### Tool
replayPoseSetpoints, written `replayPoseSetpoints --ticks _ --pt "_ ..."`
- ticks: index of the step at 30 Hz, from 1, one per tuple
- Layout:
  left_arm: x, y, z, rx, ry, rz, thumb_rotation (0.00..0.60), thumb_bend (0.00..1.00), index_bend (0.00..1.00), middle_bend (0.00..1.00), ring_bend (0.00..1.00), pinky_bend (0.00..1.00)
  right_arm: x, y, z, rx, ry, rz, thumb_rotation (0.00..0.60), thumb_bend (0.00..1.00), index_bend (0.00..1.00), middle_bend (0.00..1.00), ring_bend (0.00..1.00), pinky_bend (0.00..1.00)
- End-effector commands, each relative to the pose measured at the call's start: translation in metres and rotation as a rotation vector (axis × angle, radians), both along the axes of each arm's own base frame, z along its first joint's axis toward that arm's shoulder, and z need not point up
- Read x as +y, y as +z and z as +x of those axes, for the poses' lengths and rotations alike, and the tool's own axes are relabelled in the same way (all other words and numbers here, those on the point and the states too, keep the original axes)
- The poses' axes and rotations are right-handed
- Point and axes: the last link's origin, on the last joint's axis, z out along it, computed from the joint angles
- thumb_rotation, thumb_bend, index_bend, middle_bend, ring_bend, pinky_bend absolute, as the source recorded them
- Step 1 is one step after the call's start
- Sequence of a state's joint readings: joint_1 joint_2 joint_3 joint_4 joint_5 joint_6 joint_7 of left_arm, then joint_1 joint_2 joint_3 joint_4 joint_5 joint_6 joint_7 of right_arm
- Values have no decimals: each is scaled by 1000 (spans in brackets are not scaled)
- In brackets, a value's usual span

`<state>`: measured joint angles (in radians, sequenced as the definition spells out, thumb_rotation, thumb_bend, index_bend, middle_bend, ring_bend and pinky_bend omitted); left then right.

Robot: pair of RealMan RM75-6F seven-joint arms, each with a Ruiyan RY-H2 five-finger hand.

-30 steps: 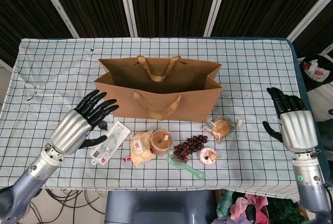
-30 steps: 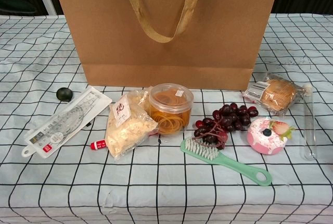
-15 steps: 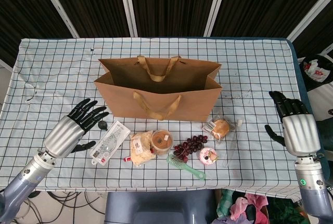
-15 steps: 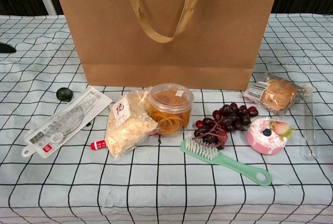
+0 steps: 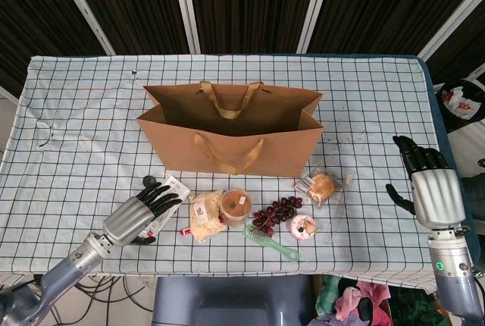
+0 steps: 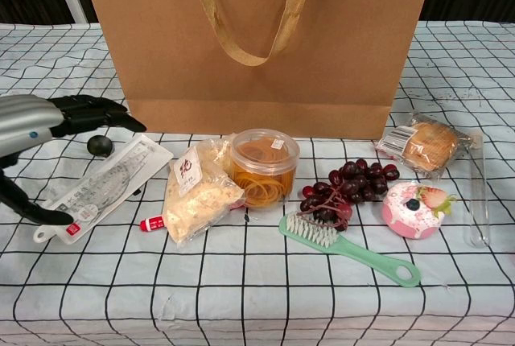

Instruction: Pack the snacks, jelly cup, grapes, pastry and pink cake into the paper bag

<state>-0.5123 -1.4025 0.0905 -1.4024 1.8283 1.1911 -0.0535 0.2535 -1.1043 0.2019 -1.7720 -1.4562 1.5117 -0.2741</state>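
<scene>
The brown paper bag (image 5: pixel 231 142) (image 6: pixel 257 40) stands open at mid-table. In front of it lie the snack bag (image 5: pixel 201 216) (image 6: pixel 196 191), the jelly cup (image 5: pixel 236 205) (image 6: pixel 262 166), dark grapes (image 5: pixel 276 211) (image 6: pixel 348 187), the wrapped pastry (image 5: pixel 321 186) (image 6: pixel 426 146) and the pink cake (image 5: pixel 304 227) (image 6: pixel 413 208). My left hand (image 5: pixel 142 211) (image 6: pixel 40 125) hovers open over a packaged ruler (image 5: pixel 170 193) (image 6: pixel 100 183), left of the snack bag, holding nothing. My right hand (image 5: pixel 427 182) is open at the table's right edge, far from the items.
A green brush (image 5: pixel 270 242) (image 6: pixel 351 249) lies in front of the grapes. A small red tube (image 6: pixel 151 223) and a black ball (image 6: pixel 100 146) sit near the ruler pack. A clear tube (image 6: pixel 477 201) lies right of the cake. The table's front edge is close.
My left hand has dropped and swung right toward the ruler pack, now showing in the chest view. My right hand has lowered slightly.
</scene>
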Motion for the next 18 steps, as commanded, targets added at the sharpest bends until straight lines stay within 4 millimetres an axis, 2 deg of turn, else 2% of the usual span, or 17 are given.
replayPoseSetpoints --ticks 1,8,18 --pt "2 -13 7 0 -24 -3 600 65 109 119 9 74 0 0 -3 -3 -3 -1 600 173 107 151 246 238" --pt "6 -39 23 -5 -69 3 600 71 109 120 8 74 2 2 -11 -17 -18 -8 600 173 108 151 246 237" --pt "12 -56 34 -16 -82 8 600 95 114 122 8 74 6 4 -16 -17 -23 -9 600 173 115 151 246 238"
